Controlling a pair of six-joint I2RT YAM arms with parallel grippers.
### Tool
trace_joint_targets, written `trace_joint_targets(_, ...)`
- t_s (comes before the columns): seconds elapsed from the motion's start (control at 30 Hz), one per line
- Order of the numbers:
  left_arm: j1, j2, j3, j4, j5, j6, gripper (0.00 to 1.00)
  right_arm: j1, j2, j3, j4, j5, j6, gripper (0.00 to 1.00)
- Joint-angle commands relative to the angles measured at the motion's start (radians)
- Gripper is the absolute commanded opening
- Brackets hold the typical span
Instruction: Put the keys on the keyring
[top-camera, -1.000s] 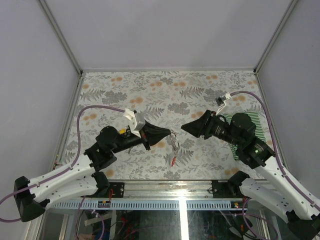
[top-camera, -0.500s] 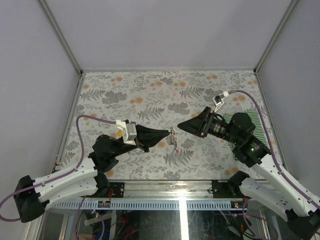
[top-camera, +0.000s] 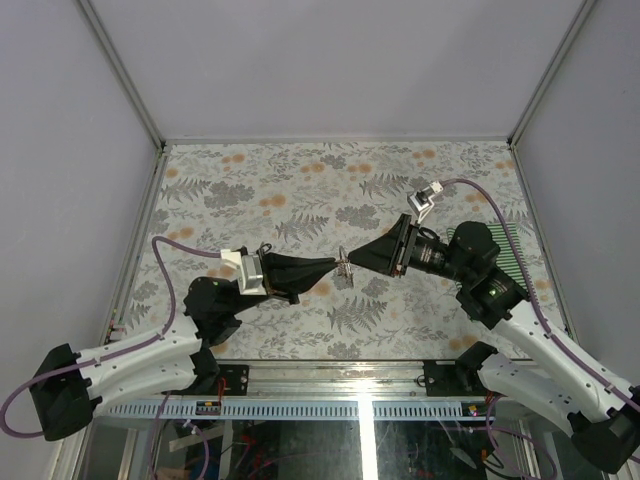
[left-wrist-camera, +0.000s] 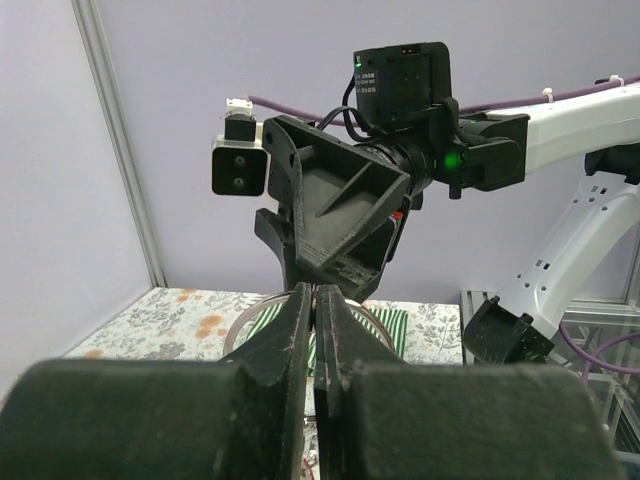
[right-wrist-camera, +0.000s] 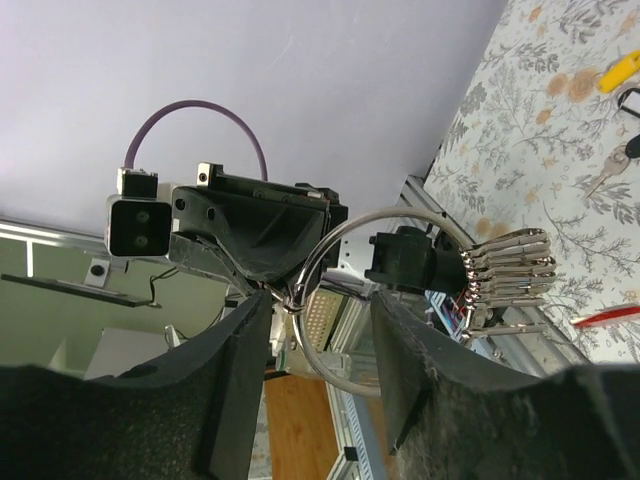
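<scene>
The left fingers pinch the keyring tight above the worktop. The right fingers stand half apart either side of the keyring, not clamped on it.

We see a counter covered with a cloth of grey leaves and orange flowers. A green striped mat lies at the counter's right edge, partly hidden. Plain grey walls stand at the back and both sides.

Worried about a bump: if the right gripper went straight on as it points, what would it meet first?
Most likely the keyring, pinched in the left gripper, just ahead of the right gripper; depth unclear.
</scene>
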Motion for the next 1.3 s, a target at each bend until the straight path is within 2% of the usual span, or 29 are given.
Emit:
trace_joint_targets(0.0,-0.002,0.014,0.016,0.121,0.003,0.043,0.00,0.001,0.002,-0.004,0.107,-0.056,0.040,0.50)
trace_joint_targets(0.23,-0.002,0.038,0.021,0.141,0.010,0.048,0.00,0.001,0.012,-0.006,0.172,-0.073,0.076,0.41)
trace_joint_targets(0.6,-0.001,0.055,0.031,0.163,0.007,0.059,0.00,0.001,0.015,-0.011,0.169,-0.084,0.077,0.41)
trace_joint_targets(1.27,-0.001,0.070,0.046,0.161,0.020,0.076,0.00,0.001,0.035,-0.025,0.229,-0.106,0.113,0.32)
